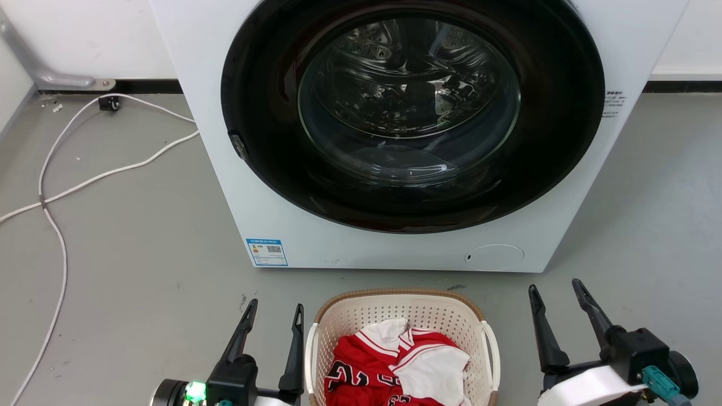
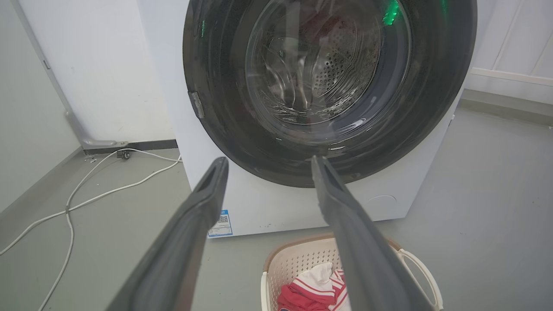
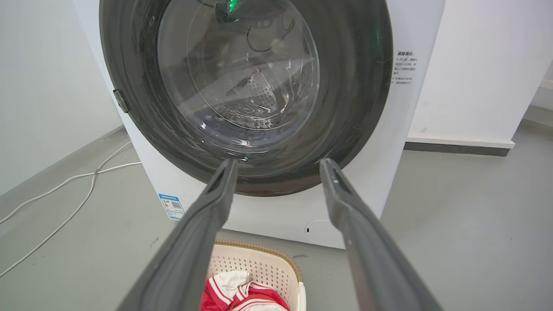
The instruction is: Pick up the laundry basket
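- Because the laundry basket (image 1: 395, 294) sits on the floor (image 1: 141, 293) just in front of the washing machine (image 1: 225, 186), with open, empty jaws on either side, an uneven lift would probably tip it and spill the red and white clothes (image 1: 389, 366).
- The left jaws are still well above the left handle (image 1: 309, 355) (not touching it). The right jaws stand apart from the right handle (image 1: 495, 349), so the two grips may land unevenly.
- Thin handles could slip off long fingers.
- The machine's front is near, and a forward swing would likely knock it.
- Bare floor opens on both sides, and the white cable (image 1: 56, 186) lies well off to the left.
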Tool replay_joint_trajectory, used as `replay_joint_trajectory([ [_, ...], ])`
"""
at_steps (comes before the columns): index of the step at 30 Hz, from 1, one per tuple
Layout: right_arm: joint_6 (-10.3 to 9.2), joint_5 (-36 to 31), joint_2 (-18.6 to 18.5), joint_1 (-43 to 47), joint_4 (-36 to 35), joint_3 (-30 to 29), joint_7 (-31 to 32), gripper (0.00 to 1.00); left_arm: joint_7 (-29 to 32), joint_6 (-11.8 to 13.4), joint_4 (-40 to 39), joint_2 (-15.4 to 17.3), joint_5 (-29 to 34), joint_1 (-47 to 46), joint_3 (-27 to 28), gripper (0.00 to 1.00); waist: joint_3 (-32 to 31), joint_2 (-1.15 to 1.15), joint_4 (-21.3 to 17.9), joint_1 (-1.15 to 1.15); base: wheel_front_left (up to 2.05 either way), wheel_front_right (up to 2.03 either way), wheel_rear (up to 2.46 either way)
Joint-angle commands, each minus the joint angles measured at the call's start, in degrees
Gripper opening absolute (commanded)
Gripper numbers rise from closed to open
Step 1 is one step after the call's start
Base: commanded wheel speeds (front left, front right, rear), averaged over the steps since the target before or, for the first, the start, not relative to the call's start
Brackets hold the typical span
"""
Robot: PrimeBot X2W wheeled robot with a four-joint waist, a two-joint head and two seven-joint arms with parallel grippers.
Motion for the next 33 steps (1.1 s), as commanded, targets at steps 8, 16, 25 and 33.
replay_joint_trajectory([
  [8,-0.03,-1.4,-0.2,-0.8,0.4,-0.8,-0.4,1.00,-0.5,-0.5,-0.4,-0.2,0.9,0.6,0.3,1.00,0.1,0.00,0.1,0.00,0.00,0.00,0.00],
  [16,-0.04,-0.9,-0.2,-1.0,0.5,-0.8,-0.4,1.00,-0.5,-0.9,0.0,-0.3,0.6,0.5,0.5,1.00,0.5,0.00,0.1,0.00,0.00,0.00,0.00],
  [25,-0.03,0.2,-0.2,-1.8,1.8,-1.4,-0.4,1.00,-0.5,-0.9,0.6,-0.3,-0.2,-0.2,0.3,1.00,2.3,0.00,-0.2,0.00,0.00,0.00,0.00],
  [33,-0.03,1.1,-0.2,-7.9,6.7,-1.6,-0.4,1.00,-0.4,-2.2,3.0,-0.3,0.8,-5.5,1.7,1.00,11.6,0.00,-1.3,0.00,0.00,0.00,0.00],
])
